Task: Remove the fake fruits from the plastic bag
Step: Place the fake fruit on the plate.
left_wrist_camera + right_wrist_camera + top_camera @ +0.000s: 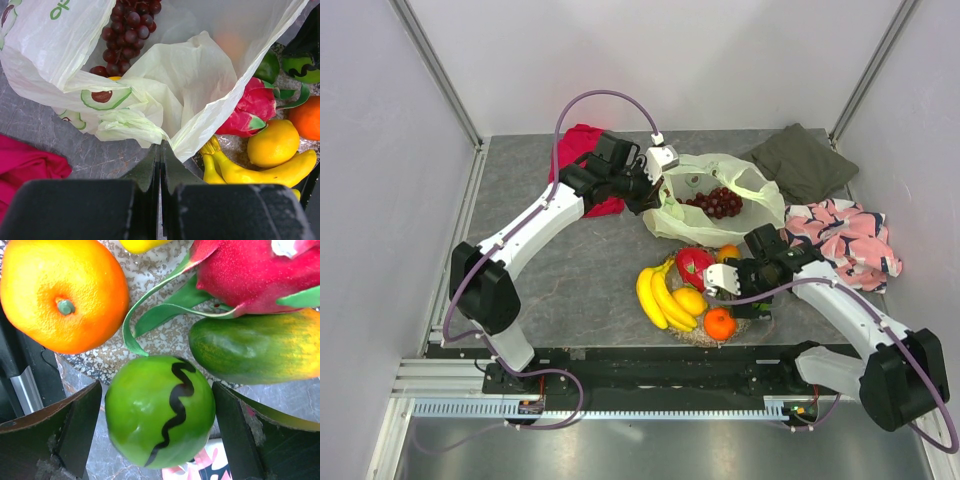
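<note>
The pale yellow-green plastic bag (760,195) lies open at the back, with dark grapes (718,203) inside, also in the left wrist view (127,35). My left gripper (645,192) is shut on the bag's edge (190,80), pinching the film at its tips (160,145). On the speckled dish (700,335) lie bananas (658,298), a dragon fruit (692,263), a lemon (690,300), an orange (720,323) and a mango (255,347). My right gripper (156,385) is open around the green striped melon (157,410) at the dish's right rim, with a thin gap at the left finger.
A red cloth (582,150) lies under the left arm at the back left. An olive cloth (800,160) lies at the back right. A pink patterned cloth (845,240) lies just right of the dish. White walls and metal rails close in the table.
</note>
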